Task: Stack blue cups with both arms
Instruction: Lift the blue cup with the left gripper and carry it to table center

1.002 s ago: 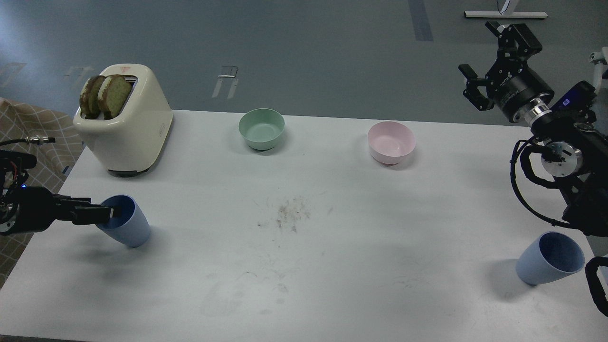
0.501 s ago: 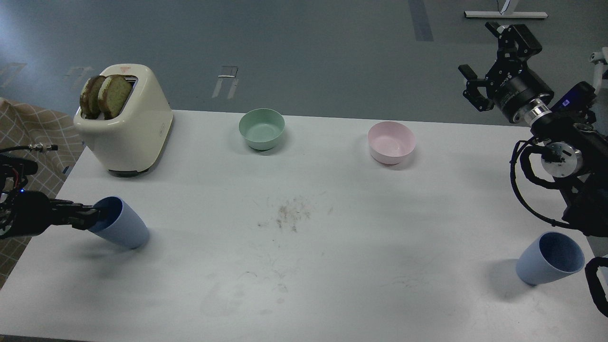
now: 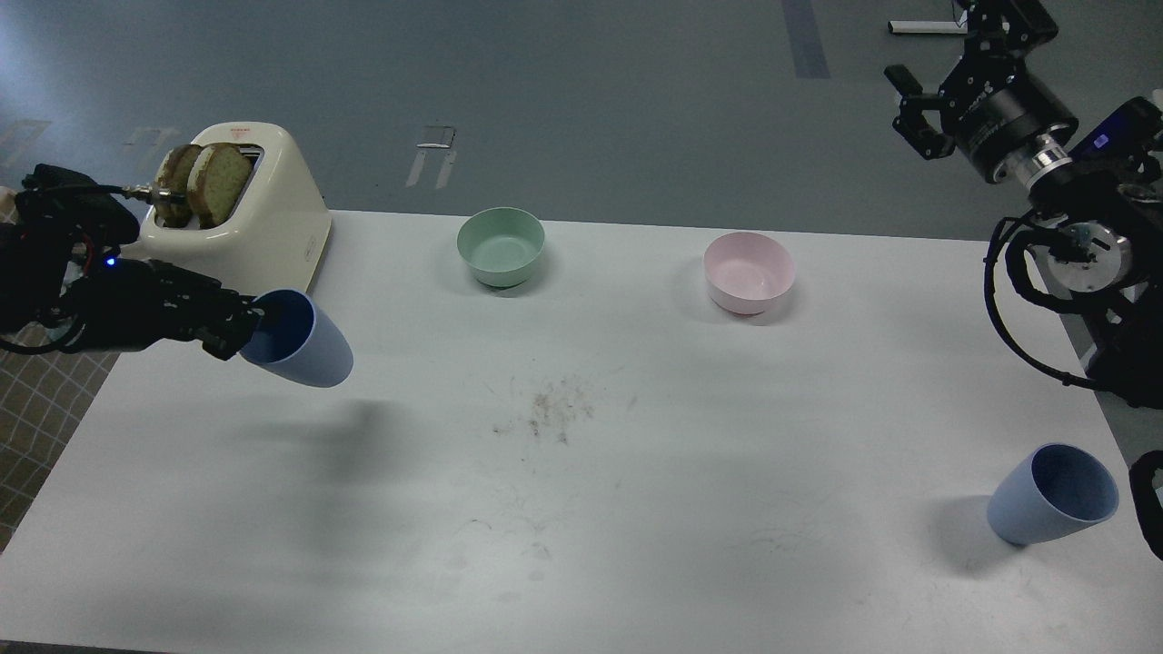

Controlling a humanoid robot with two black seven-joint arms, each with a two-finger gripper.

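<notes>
Our left jaws (image 3: 238, 329) clamp one blue cup (image 3: 300, 339) by its rim, clear of the worktop (image 3: 636, 509); right jaws (image 3: 940, 77) stand apart; carry it level.

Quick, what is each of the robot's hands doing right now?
Left gripper: shut on the rim of a blue cup, lifted off the table.
Right gripper: open, holding nothing.

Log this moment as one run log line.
left gripper: shut on rim of left blue cup, lifted off table | right gripper: open, raised | right blue cup: on table | stack: not done
</notes>
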